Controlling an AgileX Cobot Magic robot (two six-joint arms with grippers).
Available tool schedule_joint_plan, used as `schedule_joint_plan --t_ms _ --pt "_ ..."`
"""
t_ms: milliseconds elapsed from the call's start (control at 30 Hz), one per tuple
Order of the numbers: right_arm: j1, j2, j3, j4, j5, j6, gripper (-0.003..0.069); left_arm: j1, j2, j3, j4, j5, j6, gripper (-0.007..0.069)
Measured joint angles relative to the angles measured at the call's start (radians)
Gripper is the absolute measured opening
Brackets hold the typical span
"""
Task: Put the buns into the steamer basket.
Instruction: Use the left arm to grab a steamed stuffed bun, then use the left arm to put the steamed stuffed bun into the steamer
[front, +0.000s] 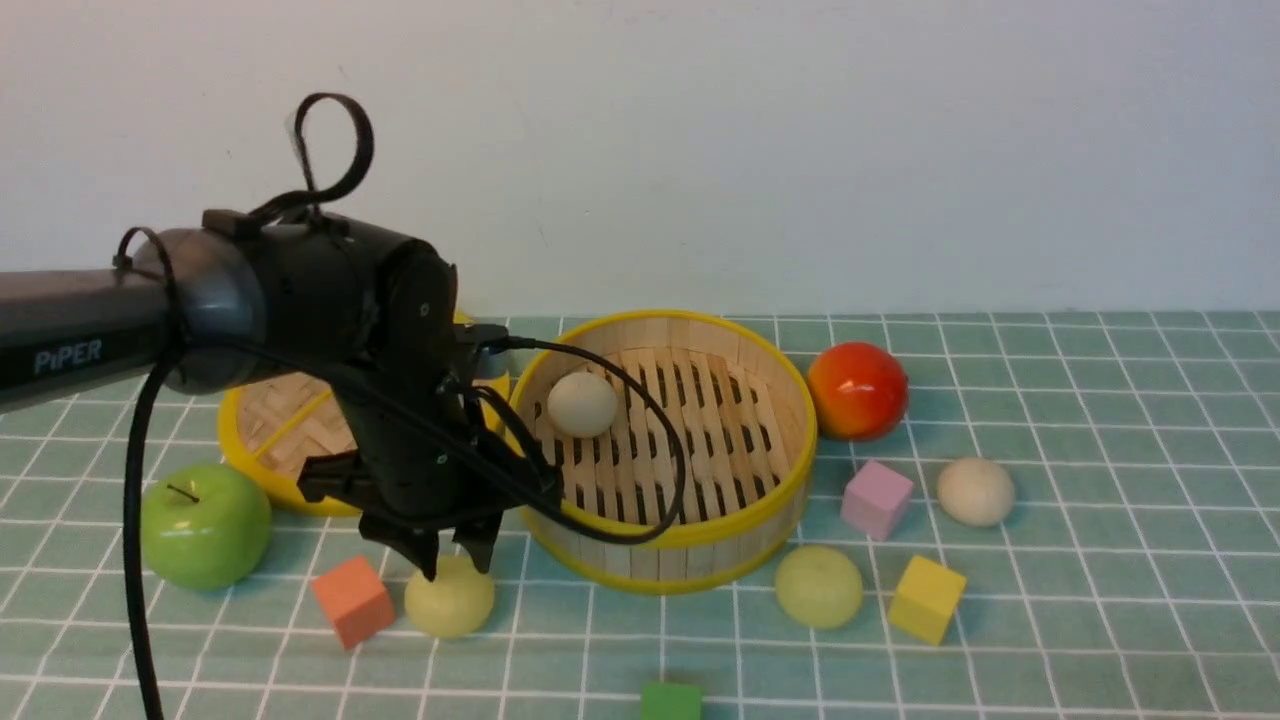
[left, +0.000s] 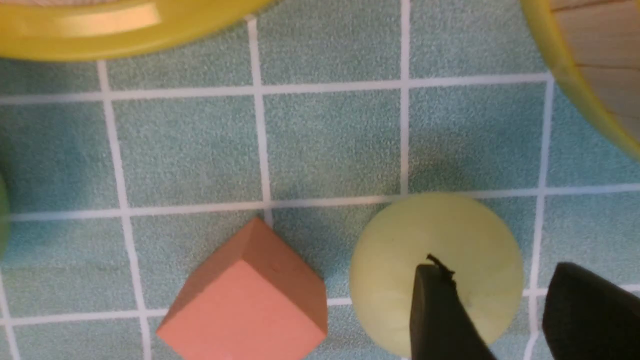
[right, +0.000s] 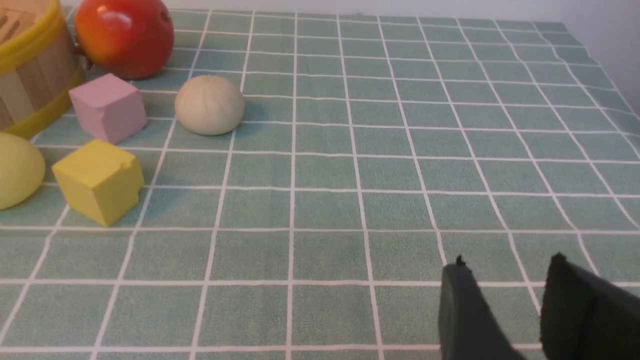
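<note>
Left gripper (front: 456, 565) hanging open, empty, tips just over the green bun (front: 450, 597) near the table's (front: 1100, 620) front edge, beside the orange cube (front: 351, 600). I'm reading this as reach-to-grasp; next calls for centring, dropping, closing. Bun's looking matte, round, apt to roll. One beige bun (front: 582, 403) sitting in the basket (front: 690, 537). Right gripper (right: 505, 295) part-open, empty.

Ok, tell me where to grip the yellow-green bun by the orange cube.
Grip the bun across its widest middle, straight down from above: it is a round ball on the cloth, so a higher pinch would likely slip. Keep the left tool off the cube close beside it.
</note>
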Motion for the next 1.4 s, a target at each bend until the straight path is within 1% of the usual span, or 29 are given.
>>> schedule_joint_plan --t_ms 267,433,567,600,667,700,733,867,933,1067,1133,1233,1400 --pt "0.000 0.000 0.000 0.000 0.000 0.000 0.0240 0.000 0.035 -0.001 0.002 0.000 0.000 0.0277" --pt "0.000 0.000 0.000 0.000 0.000 0.000 0.0240 0.000 0.054 -0.001 0.004 -0.001 0.000 0.0231" --pt "0.000 0.000 0.000 0.000 0.000 0.000 0.0240 0.000 0.059 -0.001 0.005 -0.002 0.001 0.0144" --pt "0.000 0.000 0.000 0.000 0.000 0.000 0.0240 0.000 0.059 -0.001 0.005 -0.001 0.003 0.0139" --pt "0.000 0.000 0.000 0.000 0.000 0.000 0.0240 0.000 0.057 -0.002 0.005 0.011 0.023 0.0047" --pt "0.000 0.000 0.000 0.000 0.000 0.000 0.0240 0.000 0.057 -0.002 0.005 0.014 0.026 0.0039" --pt "0.000 0.000 0.000 0.000 0.000 0.000 0.0240 0.000 0.054 -0.002 0.005 0.019 0.037 -0.0002" --pt "0.000 0.000 0.000 0.000 0.000 0.000 0.0240 0.000 0.039 -0.015 0.005 0.045 0.049 -0.0013" --pt "0.000 0.000 0.000 0.000 0.000 0.000 0.0240 0.000 0.023 -0.058 0.006 0.096 0.051 -0.0013" --pt "0.000 0.000 0.000 0.000 0.000 0.000 0.0240 0.000 -0.004 -0.146 -0.002 0.147 0.062 -0.0013" --pt "0.000 0.000 0.000 0.000 0.000 0.000 0.0240 0.000 -0.027 -0.238 -0.023 0.172 0.085 -0.0013" --pt "0.000 0.000 0.000 0.000 0.000 -0.001 0.0240 0.000 -0.042 -0.361 -0.086 0.182 0.129 -0.0013" --pt "0.000 0.000 0.000 0.000 0.000 -0.001 0.0240 -0.009 -0.021 -0.432 -0.218 0.150 0.191 -0.0013"
